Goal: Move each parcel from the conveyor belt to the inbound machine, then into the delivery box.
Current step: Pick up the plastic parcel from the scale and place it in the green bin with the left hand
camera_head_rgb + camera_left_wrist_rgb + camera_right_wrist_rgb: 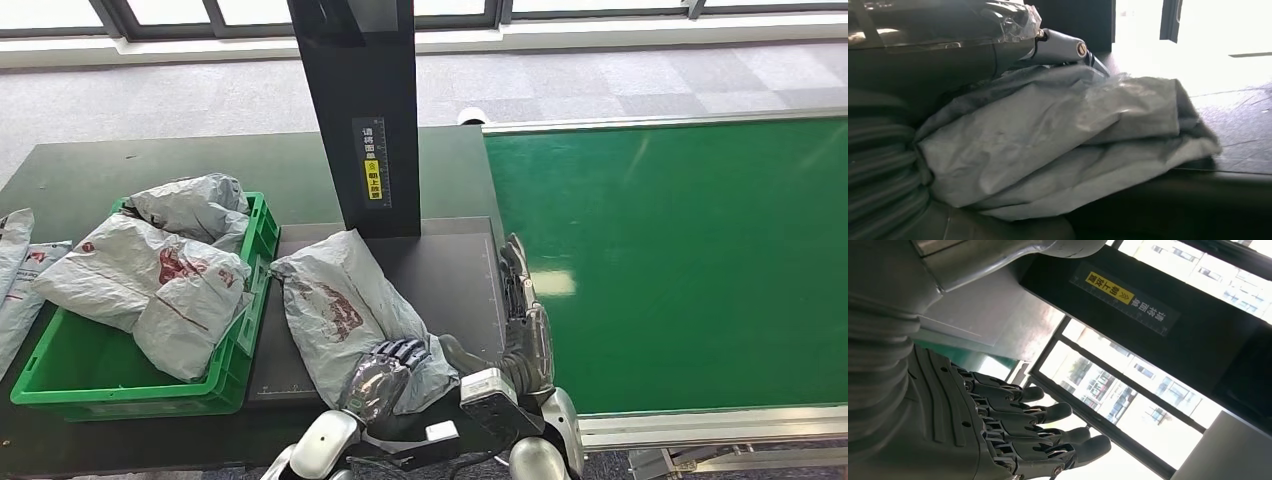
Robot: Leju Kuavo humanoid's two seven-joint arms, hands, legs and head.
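Observation:
A grey parcel [340, 305] with red print lies on the dark platform [450, 275] of the inbound machine, in front of its black column [362, 110]. My left hand [386, 372] grips the parcel's near end, fingers curled over the top. In the left wrist view the crumpled parcel [1058, 145] sits tight against the hand's ribbed cover [878, 170]. My right hand [523, 312] is open at the platform's right edge, beside the green conveyor belt [680, 260]. In the right wrist view its fingers [1048, 432] are stretched out and hold nothing.
A green delivery box [110, 385] stands left of the platform, with several grey parcels [150, 275] piled in it. More parcels [15, 270] lie at the table's far left. The column's yellow label [1110, 286] faces the right wrist camera.

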